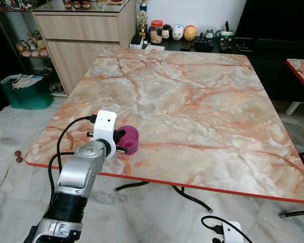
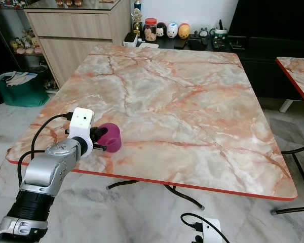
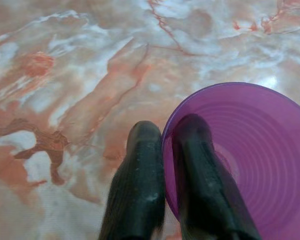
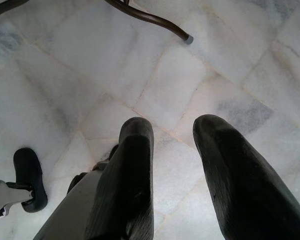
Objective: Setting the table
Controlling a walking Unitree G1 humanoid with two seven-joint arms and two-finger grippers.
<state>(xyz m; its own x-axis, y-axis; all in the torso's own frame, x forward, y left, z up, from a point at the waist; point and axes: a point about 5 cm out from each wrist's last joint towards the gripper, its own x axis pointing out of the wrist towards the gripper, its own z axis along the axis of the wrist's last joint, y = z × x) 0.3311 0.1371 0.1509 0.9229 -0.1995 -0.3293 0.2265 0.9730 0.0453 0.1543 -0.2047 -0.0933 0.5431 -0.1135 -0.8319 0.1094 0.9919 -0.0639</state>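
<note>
At about seven o'clock on the marble desk (image 1: pixel 192 101), close to its near edge, the left hand (image 3: pixel 162 165) pinched the rim of a purple cup (image 1: pixel 129 138), one finger inside the wall and one outside. That grip probably let it lower the cup without tipping. At five o'clock the right hand (image 4: pixel 172 145) hung idle over the tiled floor (image 4: pixel 190 85), fingers spread and holding nothing.

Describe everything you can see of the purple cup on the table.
The purple cup is small, translucent plastic by its look, with concentric rings showing inside. It stands upright and looks empty, on the marble table near its front left edge. The left gripper is shut on its rim: one finger inside the wall, the other outside.
</note>
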